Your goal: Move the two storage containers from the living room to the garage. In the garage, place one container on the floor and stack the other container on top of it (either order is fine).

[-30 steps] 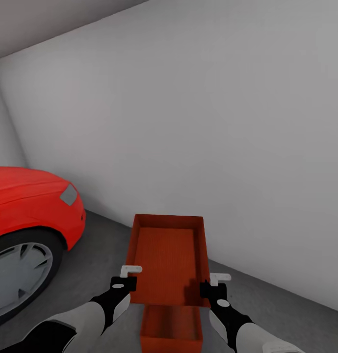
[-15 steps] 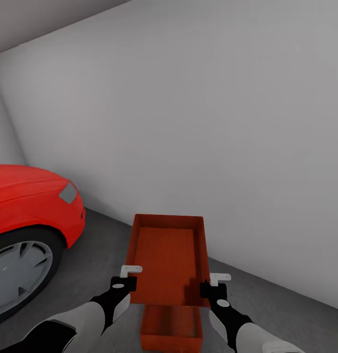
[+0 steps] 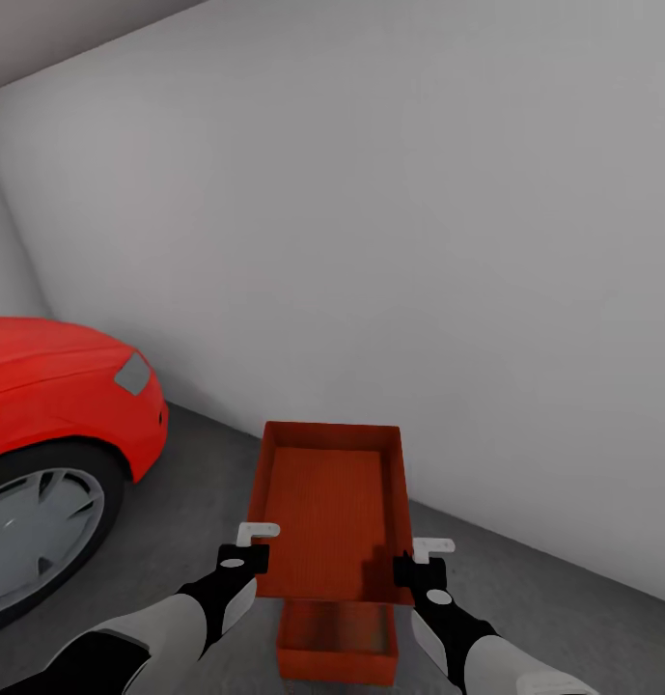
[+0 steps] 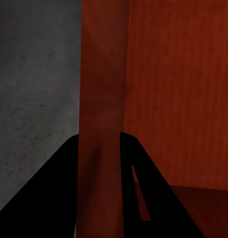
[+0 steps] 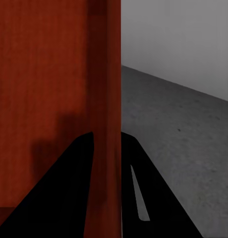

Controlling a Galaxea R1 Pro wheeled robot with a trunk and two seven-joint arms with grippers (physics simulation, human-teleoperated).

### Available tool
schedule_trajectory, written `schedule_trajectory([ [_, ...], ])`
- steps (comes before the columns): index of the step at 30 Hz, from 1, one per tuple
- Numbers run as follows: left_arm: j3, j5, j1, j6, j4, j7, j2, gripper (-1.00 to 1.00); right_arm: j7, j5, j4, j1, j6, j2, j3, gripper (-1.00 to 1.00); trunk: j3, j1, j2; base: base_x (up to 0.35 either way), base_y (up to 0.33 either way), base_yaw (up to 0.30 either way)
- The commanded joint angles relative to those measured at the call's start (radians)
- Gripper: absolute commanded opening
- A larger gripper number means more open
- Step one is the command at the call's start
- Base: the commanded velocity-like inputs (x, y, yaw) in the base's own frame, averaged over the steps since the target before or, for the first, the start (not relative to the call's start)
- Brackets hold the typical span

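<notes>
Container (image 3: 330, 512) lies lengthwise toward the wall (image 3: 419, 241), seemingly level

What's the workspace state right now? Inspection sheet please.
Surface: grey concrete floor, bare where visible.
Job's things: upper storage container held level above the lower storage container, which sits on the floor; not yet set down.
Clutter: nothing seen.
Grippers: left gripper clamps the upper container's left wall; right gripper clamps its right wall.
Cables: nothing seen.
Surroundings: white wall ahead; red car to the left, wheel apart from the containers.
</notes>
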Motion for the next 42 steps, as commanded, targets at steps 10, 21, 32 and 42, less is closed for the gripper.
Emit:
schedule_trajectory([
  [10, 0.027, 0.013, -0.001, -0.004, 0.003, 0.023, 0.022, -1.00, 0.009, 0.017, -0.021, -0.001, -0.005, 0.001, -0.036, -1.00, -0.017, 0.000, -0.001, 0.000, 0.000, 0.000],
  [21, 0.027, 0.013, -0.001, -0.004, 0.003, 0.023, 0.022, -1.00, 0.009, 0.017, -0.021, -0.001, -0.005, 0.001, -0.036, -1.00, -0.035, 0.000, -0.001, 0.000, 0.000, 0.000],
  [32, 0.027, 0.013, -0.001, -0.004, 0.003, 0.023, 0.022, -1.00, 0.009, 0.017, -0.021, -0.001, -0.005, 0.001, -0.036, -1.00, -0.052, 0.000, -0.001, 0.000, 0.000, 0.000],
  [42, 0.027, 0.013, -0.001, -0.004, 0.003, 0.023, 0.022, -1.00, 0.009, 0.017, -0.021, -0.001, -0.005, 0.001, -0.036, -1.00, -0.068, 0.000, -0.001, 0.000, 0.000, 0.000],
])
